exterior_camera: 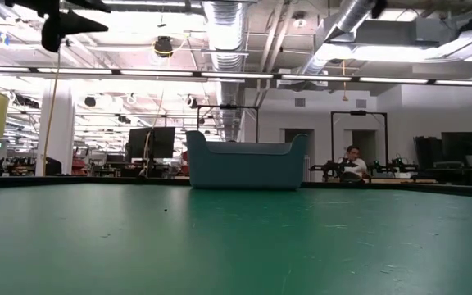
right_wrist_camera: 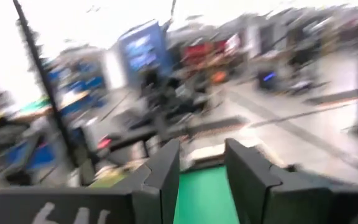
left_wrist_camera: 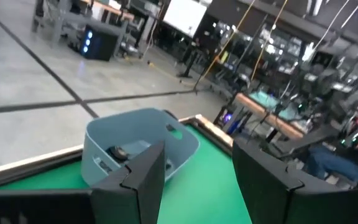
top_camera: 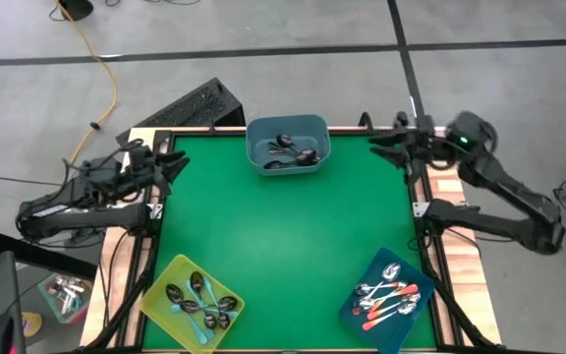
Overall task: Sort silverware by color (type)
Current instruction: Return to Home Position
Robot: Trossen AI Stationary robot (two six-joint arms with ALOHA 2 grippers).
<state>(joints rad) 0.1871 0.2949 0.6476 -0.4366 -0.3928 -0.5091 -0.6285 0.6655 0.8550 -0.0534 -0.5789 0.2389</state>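
Observation:
The spoons lie sorted in three bins on the green mat. Light-blue-handled spoons (top_camera: 197,298) lie in the yellow bin (top_camera: 163,280) at the near left. Orange-red-handled spoons (top_camera: 389,297) lie in the dark blue bin (top_camera: 362,307) at the near right. Dark metal spoons (top_camera: 291,149) lie in the grey-blue bin (top_camera: 288,126) at the far edge; that bin (left_wrist_camera: 104,146) also shows in the left wrist view. My left gripper (top_camera: 173,163) hovers open at the mat's far left corner, holding nothing. My right gripper (top_camera: 386,146) hovers open at the far right corner, holding nothing.
The middle of the green mat (top_camera: 283,236) lies between the three bins. A wooden frame (top_camera: 440,261) borders the mat. A dark keyboard-like object (top_camera: 190,108) lies beyond the far left corner. A small container of spoons (top_camera: 65,293) sits off the table at left.

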